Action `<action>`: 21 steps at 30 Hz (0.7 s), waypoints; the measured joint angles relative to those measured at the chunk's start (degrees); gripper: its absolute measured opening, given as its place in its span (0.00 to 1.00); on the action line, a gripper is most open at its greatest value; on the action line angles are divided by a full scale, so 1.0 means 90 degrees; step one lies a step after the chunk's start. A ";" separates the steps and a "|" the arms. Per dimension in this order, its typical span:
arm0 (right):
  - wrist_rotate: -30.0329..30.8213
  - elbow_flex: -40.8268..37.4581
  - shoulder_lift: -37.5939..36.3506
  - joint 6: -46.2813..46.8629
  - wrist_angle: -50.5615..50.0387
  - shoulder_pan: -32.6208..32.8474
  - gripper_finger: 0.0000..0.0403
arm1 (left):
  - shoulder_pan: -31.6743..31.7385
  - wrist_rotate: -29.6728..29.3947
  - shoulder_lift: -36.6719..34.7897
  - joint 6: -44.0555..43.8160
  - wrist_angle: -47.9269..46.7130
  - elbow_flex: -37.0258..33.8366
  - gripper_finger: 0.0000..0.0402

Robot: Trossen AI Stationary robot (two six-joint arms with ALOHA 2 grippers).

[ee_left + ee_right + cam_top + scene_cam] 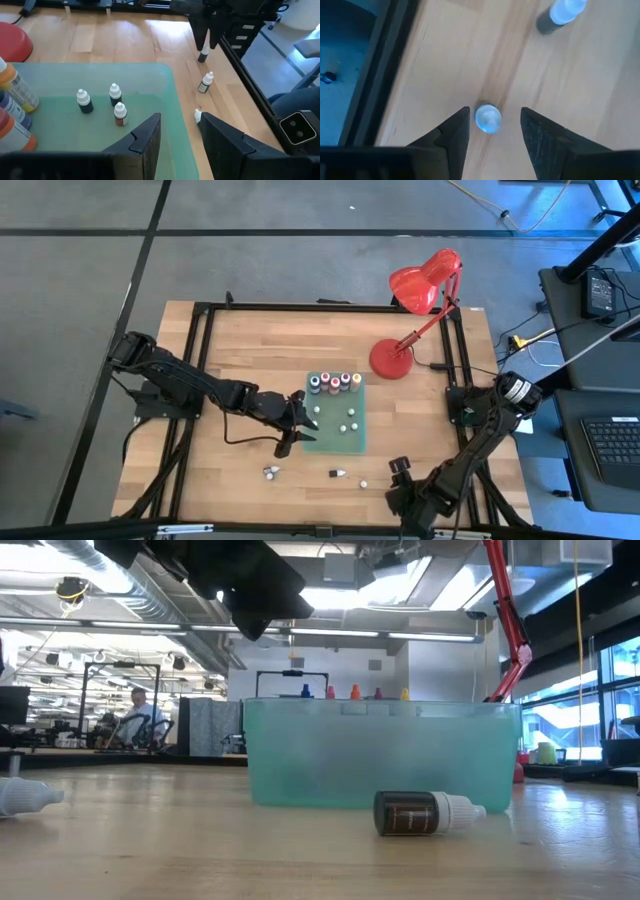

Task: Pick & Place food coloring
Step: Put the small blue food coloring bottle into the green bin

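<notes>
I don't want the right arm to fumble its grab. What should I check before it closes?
1. Bottle centred between the right jaws: ok.
2. Right jaws open, with a gap on each side of the bottle: ok.
3. Bottle upright, cap toward the wrist camera: ok.
4. Second bottle clear of the jaws: ok.
5. Left jaws open and empty at the tray edge, away from the grab: ok.
6. Right jaws low enough to catch the bottle's body: cannot tell.

Left pincer hangs mid-table, jaws apart; right pincer points down at the front, apparently parted.
</notes>
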 joint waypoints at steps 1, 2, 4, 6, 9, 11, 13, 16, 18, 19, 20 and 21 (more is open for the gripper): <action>-0.0021 -0.0048 0.0000 -0.0002 0.0107 -0.0007 0.43 | 0.0000 0.0000 0.0000 0.0000 0.0000 0.0000 0.33; -0.0033 -0.0086 0.0000 -0.0001 0.0176 -0.0008 0.42 | 0.0000 0.0000 0.0000 0.0000 0.0000 0.0001 0.33; -0.0078 -0.0127 0.0000 0.0002 0.0164 -0.0008 0.40 | 0.0000 0.0000 0.0000 0.0000 0.0000 0.0002 0.34; -0.0140 -0.0182 0.0000 0.0007 0.0199 -0.0008 0.37 | 0.0000 0.0000 0.0000 0.0000 0.0000 0.0002 0.34; -0.0166 -0.0281 0.0000 0.0002 0.0270 -0.0013 0.34 | 0.0000 0.0000 0.0000 0.0000 0.0000 0.0002 0.34; -0.0161 -0.0284 0.0000 -0.0005 0.0287 -0.0013 0.32 | 0.0000 0.0000 0.0000 0.0000 0.0000 0.0002 0.33; -0.0161 -0.0284 0.0000 -0.0007 0.0291 -0.0013 0.29 | 0.0000 0.0000 0.0000 0.0000 0.0000 0.0002 0.33; -0.0161 -0.0284 0.0000 -0.0013 0.0291 -0.0013 0.27 | 0.0000 0.0000 0.0000 0.0000 0.0000 0.0002 0.33; -0.0161 -0.0284 0.0000 -0.0020 0.0294 -0.0013 0.26 | 0.0000 0.0000 0.0000 0.0000 0.0000 0.0002 0.33; -0.0159 -0.0284 0.0000 -0.0027 0.0309 -0.0013 0.26 | 0.0000 0.0000 0.0000 0.0000 0.0000 0.0002 0.33; -0.0159 -0.0284 0.0000 -0.0045 0.0328 -0.0013 0.26 | 0.0000 0.0000 0.0000 0.0000 0.0000 0.0002 0.33; -0.0159 -0.0284 0.0000 -0.0063 0.0338 -0.0015 0.26 | 0.0000 0.0000 0.0000 0.0000 0.0000 0.0002 0.34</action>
